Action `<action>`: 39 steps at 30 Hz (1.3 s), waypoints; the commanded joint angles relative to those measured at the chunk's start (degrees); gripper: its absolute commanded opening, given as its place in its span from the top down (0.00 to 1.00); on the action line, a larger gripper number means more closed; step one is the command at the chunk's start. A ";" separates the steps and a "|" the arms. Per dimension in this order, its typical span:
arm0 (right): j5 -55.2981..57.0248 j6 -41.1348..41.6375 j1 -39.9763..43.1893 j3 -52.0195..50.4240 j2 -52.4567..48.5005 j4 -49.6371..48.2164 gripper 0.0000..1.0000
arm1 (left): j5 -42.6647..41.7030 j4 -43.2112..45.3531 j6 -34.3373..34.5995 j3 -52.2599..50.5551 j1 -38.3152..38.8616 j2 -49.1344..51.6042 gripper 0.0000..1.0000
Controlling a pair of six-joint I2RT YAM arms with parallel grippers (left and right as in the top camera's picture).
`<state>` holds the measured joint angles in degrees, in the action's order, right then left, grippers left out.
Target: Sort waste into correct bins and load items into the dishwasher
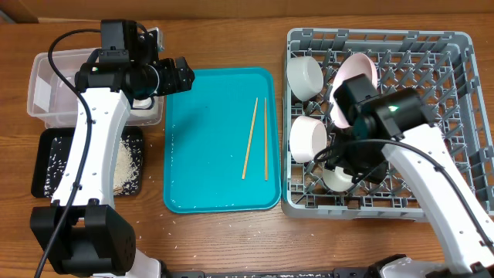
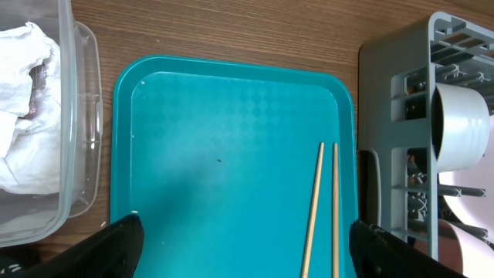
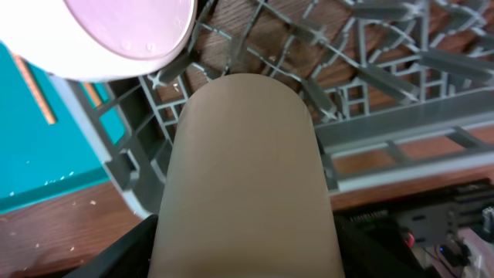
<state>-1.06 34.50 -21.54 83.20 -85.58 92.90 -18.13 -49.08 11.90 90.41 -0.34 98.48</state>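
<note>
We see the left end effector [image 1: 181, 73] hanging released over the far left corner of the teal tray [image 1: 208, 139]. In its wrist view its fingers [image 2: 116, 247] stand wide apart with nothing between them. The two chopsticks [image 1: 250, 139] lie on the right half of that tray, close together at their far ends and spreading toward us. Neither touches an end effector. To the tray's left stands the clear tub [image 1: 38, 73] with the crumpled napkin [image 2: 27, 100] inside it. Just in front of the tub lies the black tray [image 1: 37, 166], with white grains [image 1: 123, 166] heaped at its right side and scattered thinly over the rest. On the right of the wooden surface [image 1: 224, 31] we find the grey rack [image 1: 465, 93]. It holds one white bowl [image 1: 305, 76] on its side at the far left and a second bowl [image 1: 307, 137] nearer us on the same side. The pale pink plate [image 1: 355, 73] stands on edge between the pegs. The right end effector [image 1: 356, 166] is down inside the rack, near its front edge and to the right of the second bowl. In its wrist view a pale cup [image 3: 247, 170] fills the space between the two dark fingers [image 3: 116, 255]. They press against it on either side, so we take it as grasped. The pink plate is just beyond the cup.
</note>
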 commanded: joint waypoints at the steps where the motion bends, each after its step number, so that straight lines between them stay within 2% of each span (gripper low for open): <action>1: -1.03 1.09 -0.61 -5.05 -0.39 -3.30 0.46 | 0.74 -0.04 0.33 0.50 0.37 -0.33 0.13; 5: -1.62 1.11 -0.61 -10.49 -0.39 -9.35 0.45 | 0.74 -0.13 0.35 0.50 0.37 -0.33 0.13; 9: -1.60 1.09 -0.61 -11.23 -0.42 -11.87 0.26 | 0.74 -0.17 0.35 0.50 0.37 -0.33 0.12; 12: -1.60 1.11 -0.57 -11.21 -0.42 -13.14 0.20 | 0.72 -0.28 0.33 0.50 0.37 -0.33 0.12; 15: -1.57 1.11 -0.44 -10.73 -0.37 -14.10 0.19 | 0.74 -0.35 0.33 0.50 0.37 -0.33 0.12; 21: -1.57 -0.46 0.28 -3.52 -0.37 -14.47 0.19 | 0.72 -0.17 -0.11 0.50 0.37 -0.33 0.12; 24: -1.57 -2.19 -0.11 2.29 -0.37 -15.43 0.24 | 0.74 0.02 -0.76 0.50 0.37 -0.33 0.12; 30: -1.60 -3.43 -5.62 7.04 -0.85 -28.46 0.31 | 3.32 1.14 -0.96 0.52 -1.14 -0.35 0.10; 32: -1.73 -3.43 -8.13 7.04 -2.69 -33.33 0.31 | 4.87 1.64 -0.94 0.50 -2.08 -0.35 0.05; 33: -1.92 -3.43 -9.40 7.04 -4.09 -35.60 0.32 | 6.01 1.75 -0.94 0.50 -2.54 -0.35 0.00; 36: -1.88 -3.39 -13.62 7.06 -11.13 -41.97 0.34 | 11.47 1.77 -0.98 0.50 -3.43 -0.35 0.00; 39: -0.39 -1.73 -15.17 7.21 -17.73 -43.89 0.36 | 14.84 1.77 -0.98 0.50 -3.43 -0.35 0.00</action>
<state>-2.59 31.59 -35.44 90.41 -96.90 49.39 -9.19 -47.51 11.66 90.43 -3.55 98.48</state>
